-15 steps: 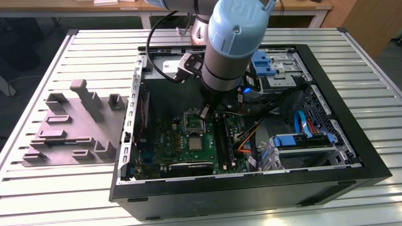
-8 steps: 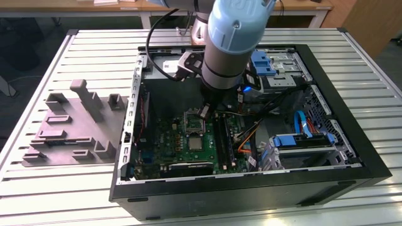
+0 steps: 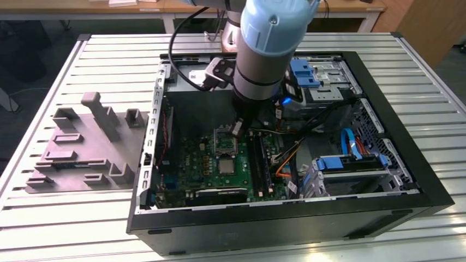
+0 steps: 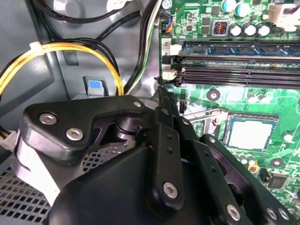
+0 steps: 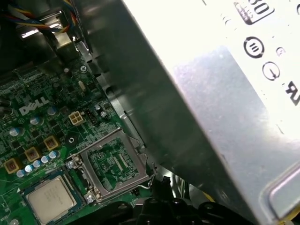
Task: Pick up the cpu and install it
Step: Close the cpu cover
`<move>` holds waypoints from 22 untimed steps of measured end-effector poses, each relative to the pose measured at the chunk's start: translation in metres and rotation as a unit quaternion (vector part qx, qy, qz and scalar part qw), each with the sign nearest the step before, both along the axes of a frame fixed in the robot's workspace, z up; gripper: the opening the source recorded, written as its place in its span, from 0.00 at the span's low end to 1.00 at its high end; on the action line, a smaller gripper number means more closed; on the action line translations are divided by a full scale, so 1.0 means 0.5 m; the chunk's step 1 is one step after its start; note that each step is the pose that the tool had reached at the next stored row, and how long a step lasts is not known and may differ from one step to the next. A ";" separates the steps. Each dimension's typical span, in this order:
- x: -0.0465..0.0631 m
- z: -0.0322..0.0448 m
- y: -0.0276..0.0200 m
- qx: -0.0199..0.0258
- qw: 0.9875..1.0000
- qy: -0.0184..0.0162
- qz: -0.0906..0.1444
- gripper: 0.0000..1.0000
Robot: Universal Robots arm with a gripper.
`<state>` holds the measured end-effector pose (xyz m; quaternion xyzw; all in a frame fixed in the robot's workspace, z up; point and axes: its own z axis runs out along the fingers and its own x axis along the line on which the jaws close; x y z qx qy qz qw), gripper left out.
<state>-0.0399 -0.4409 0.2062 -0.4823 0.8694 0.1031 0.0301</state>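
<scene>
Cpu (image 5: 50, 198) sits in a motherboard (image 3: 218, 166) socket, beside the socket's open metal frame (image 5: 110, 165). Gripper (image 3: 238, 128) hovers just above; jaws shut, holding nothing. Risk: descending off-centre, clipping socket frame or cables (image 4: 70, 49).

You see a pale silver cpu (image 5: 50, 199) on a green motherboard (image 4: 262, 101), a black claw (image 4: 161, 101), yellow cables (image 4: 61, 47), and a grey block (image 3: 84, 150) on the white slatted worktop (image 3: 65, 218).
</scene>
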 end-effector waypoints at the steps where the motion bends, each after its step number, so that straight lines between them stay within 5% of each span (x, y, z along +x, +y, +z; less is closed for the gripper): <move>1: 0.000 0.001 0.0004 0.000 1.000 0.000 0.000 0.11; 22: -0.005 0.026 0.0040 -0.017 1.000 0.000 0.000 0.11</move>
